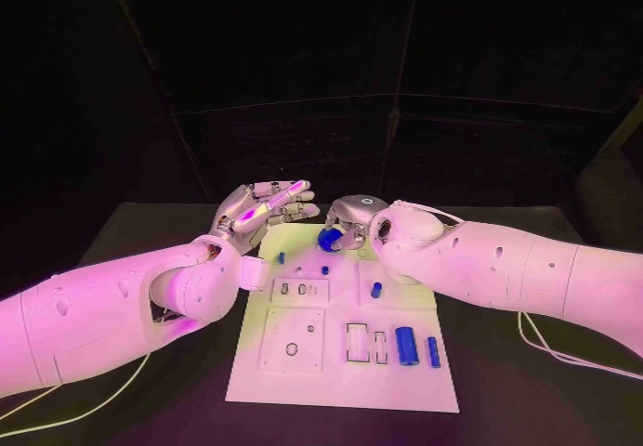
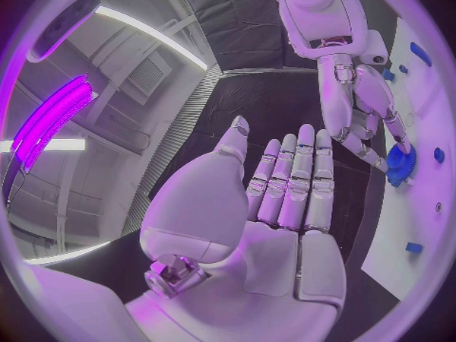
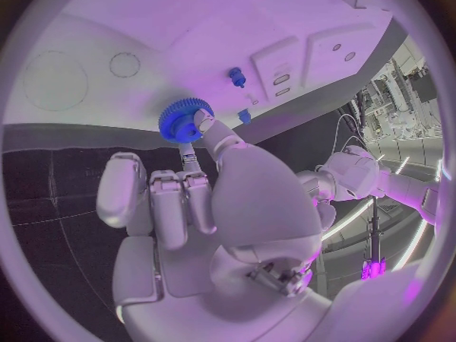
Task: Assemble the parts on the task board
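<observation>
A: Where is the right hand (image 1: 351,221)?
B: Upper middle of the head view, over the far end of the board (image 1: 261,372). It pinches a blue gear (image 1: 328,239) between thumb and a finger.

A: Is the gear on the board?
B: It is held above the board's far edge, and the right wrist view shows fingertips (image 3: 204,117) on its toothed rim. It is lifted, not seated.

A: And the left hand (image 1: 257,210)?
B: Just left of the right one, off the board's far left corner. Its fingers (image 2: 296,176) are stretched out straight side by side, thumb apart, holding nothing. It is near the gear but not touching it.

A: Other parts?
B: A small blue peg (image 1: 324,270) and a short blue piece (image 1: 376,289) lie mid-board. Lower right of the board, a thick blue cylinder (image 1: 406,346) lies just beside a thinner blue rod (image 1: 433,352). A tiny blue piece (image 1: 282,257) lies near the left edge, below the left hand.
</observation>
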Controlling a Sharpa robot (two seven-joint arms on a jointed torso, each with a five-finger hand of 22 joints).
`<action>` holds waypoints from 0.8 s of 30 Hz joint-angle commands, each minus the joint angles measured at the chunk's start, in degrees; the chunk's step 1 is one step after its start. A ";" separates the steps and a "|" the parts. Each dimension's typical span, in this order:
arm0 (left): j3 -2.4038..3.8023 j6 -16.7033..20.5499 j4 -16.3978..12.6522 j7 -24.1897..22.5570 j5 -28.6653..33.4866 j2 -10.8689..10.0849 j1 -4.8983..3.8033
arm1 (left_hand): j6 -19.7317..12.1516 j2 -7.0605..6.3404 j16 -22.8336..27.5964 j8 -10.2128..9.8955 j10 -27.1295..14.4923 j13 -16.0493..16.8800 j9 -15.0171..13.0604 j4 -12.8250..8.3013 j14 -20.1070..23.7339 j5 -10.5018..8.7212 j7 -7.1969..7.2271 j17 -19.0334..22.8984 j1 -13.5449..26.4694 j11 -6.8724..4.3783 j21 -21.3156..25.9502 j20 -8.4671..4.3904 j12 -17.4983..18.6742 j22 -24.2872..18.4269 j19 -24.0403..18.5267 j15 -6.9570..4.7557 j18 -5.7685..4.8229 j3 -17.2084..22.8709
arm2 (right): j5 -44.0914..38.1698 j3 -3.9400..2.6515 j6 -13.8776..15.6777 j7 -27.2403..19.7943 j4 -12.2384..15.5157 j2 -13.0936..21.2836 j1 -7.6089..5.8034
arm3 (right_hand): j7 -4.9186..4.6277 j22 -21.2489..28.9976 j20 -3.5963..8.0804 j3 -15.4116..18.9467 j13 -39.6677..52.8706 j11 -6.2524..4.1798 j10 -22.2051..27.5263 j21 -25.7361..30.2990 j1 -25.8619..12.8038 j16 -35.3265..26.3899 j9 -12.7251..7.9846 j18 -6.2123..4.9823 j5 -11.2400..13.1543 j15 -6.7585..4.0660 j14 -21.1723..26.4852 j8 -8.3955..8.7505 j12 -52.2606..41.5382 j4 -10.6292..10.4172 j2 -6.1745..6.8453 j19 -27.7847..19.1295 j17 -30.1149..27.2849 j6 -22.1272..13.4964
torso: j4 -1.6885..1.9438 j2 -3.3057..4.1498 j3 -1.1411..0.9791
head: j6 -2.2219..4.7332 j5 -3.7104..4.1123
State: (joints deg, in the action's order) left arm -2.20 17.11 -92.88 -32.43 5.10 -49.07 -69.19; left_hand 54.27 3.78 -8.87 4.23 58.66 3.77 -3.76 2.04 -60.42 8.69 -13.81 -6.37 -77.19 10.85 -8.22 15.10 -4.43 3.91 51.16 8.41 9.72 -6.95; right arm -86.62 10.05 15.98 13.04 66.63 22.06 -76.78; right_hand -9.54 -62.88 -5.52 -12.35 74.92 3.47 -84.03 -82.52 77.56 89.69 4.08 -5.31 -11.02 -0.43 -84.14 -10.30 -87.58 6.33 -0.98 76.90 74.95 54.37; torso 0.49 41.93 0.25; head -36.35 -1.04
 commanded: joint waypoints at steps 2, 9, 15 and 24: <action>0.05 -0.56 -0.13 -0.26 -0.05 0.03 -0.19 | 0.07 0.36 0.38 -0.06 0.02 -0.06 0.06 -0.30 -0.38 -0.14 -0.26 -0.08 -0.05 0.08 0.34 -0.12 0.18 -0.04 0.47 0.04 0.80 0.06 | -1.56 -0.05 -0.17 -0.06 -0.66 -0.80 0.08 | 1.44 -0.13 0.11 -0.36 11.63 -0.23 -3.87 -0.22 -0.22 0.11 0.06 0.59 -0.18 -0.38 -5.70 -0.34 -0.08 0.14 -0.05 0.50 14.31 3.03 | -0.07 -0.05 -0.02 | -0.20 -0.18; 0.05 -0.54 -0.10 -0.31 -0.05 0.09 -0.28 | 0.06 0.37 0.40 -0.06 0.02 -0.06 0.06 -0.31 -0.39 -0.14 -0.27 -0.09 -0.05 0.08 0.35 -0.11 0.19 -0.04 0.48 0.05 0.80 0.05 | -1.59 -0.05 -0.96 -0.18 -1.16 -1.86 0.54 | 1.39 -0.21 0.10 -0.50 11.60 -0.19 -3.86 -0.24 -0.45 0.12 0.03 0.61 -0.12 -0.36 -5.70 -0.21 -0.05 0.19 0.09 0.54 14.35 3.02 | -0.15 -0.08 -0.08 | -0.38 -0.41; 0.05 -0.55 -0.08 -0.32 -0.05 0.17 -0.32 | 0.06 0.37 0.40 -0.06 0.02 -0.06 0.06 -0.31 -0.39 -0.14 -0.27 -0.09 -0.05 0.08 0.35 -0.11 0.19 -0.04 0.48 0.05 0.80 0.05 | -1.59 -0.05 -0.86 -0.20 -1.87 -2.69 0.94 | 1.38 -0.20 0.10 -0.55 11.53 -0.18 -3.81 -0.24 -0.50 0.11 0.01 0.61 -0.11 -0.35 -5.70 -0.16 -0.01 0.20 0.11 0.53 14.32 3.01 | -0.11 -0.08 -0.10 | -0.43 -0.43; 0.05 -0.53 0.01 -0.31 -0.05 0.23 -0.35 | 0.06 0.37 0.40 -0.06 0.02 -0.06 0.06 -0.31 -0.39 -0.14 -0.27 -0.09 -0.05 0.08 0.35 -0.11 0.19 -0.04 0.48 0.05 0.80 0.05 | -1.60 -0.05 -0.80 -0.22 -2.89 -3.56 1.19 | 1.19 -0.24 0.03 -1.05 11.22 -0.03 -3.60 -0.25 -1.01 0.08 -0.13 0.62 0.00 -0.25 -5.68 0.44 0.24 0.35 0.40 0.54 14.24 2.61 | -0.15 -0.05 -0.09 | -0.57 -0.52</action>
State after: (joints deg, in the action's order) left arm -2.19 17.11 -92.80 -32.43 5.11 -48.92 -69.43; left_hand 54.27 3.78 -8.87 4.23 58.66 3.77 -3.76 2.05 -60.42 8.69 -13.81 -6.36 -77.19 10.85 -8.22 15.10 -4.43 3.91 51.16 8.41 9.71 -6.95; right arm -87.81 9.90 15.65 12.93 63.82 18.58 -75.66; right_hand -9.62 -63.03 -5.32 -13.12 74.92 3.47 -84.03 -82.52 77.11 89.68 3.82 -5.32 -10.98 -0.42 -84.14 -10.18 -87.58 6.64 -0.52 77.10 74.93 54.51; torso 0.37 41.86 0.15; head -36.92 -1.58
